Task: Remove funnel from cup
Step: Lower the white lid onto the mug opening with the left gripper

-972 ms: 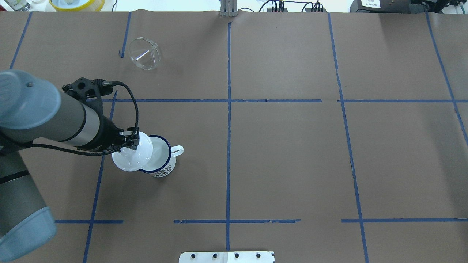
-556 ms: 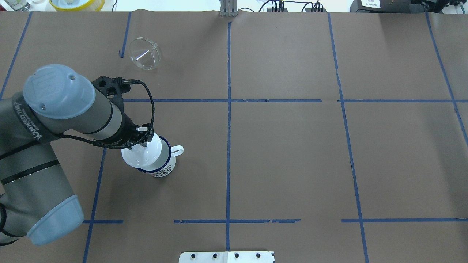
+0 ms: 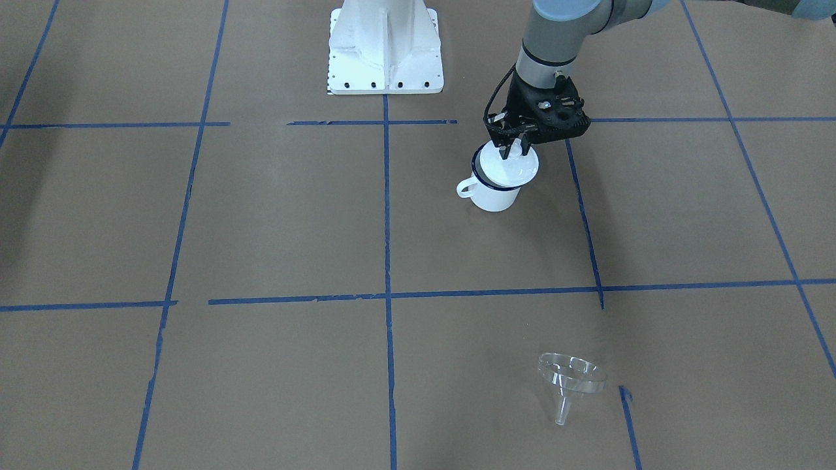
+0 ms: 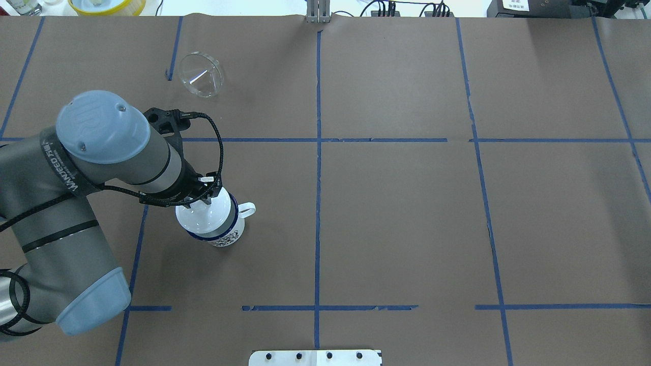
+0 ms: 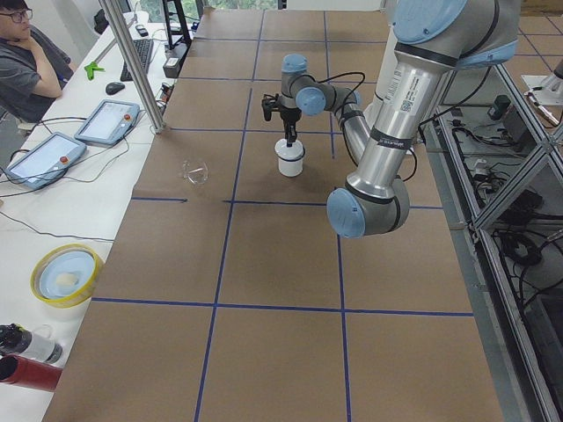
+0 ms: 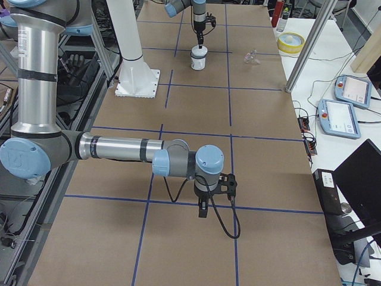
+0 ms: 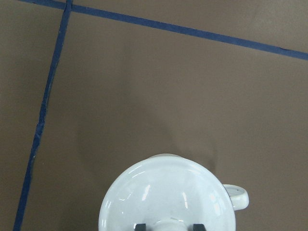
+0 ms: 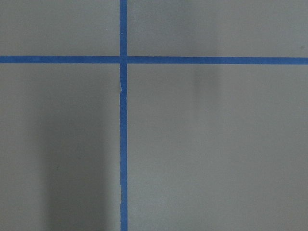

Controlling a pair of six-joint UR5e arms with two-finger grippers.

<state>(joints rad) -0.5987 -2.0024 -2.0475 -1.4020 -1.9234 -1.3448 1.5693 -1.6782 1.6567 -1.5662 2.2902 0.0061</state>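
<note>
The clear funnel lies on its side on the brown paper at the far left of the table, well apart from the cup; it also shows in the front view. The cup, a white mug with a blue rim, stands at mid-left, handle to the right. My left gripper is shut on the knob of a white round lid held over the cup's mouth. I cannot tell whether the lid rests on the rim. The right gripper shows only in the right exterior view; it is empty, but I cannot tell whether it is open or closed.
The white robot base plate sits at the near table edge. A yellow bowl is beyond the far left corner. Blue tape lines grid the paper. An operator sits past the far side.
My left arm has swung right with the white lid, from beside the mug's left rim to over its mouth. The funnel and mug have not moved.
</note>
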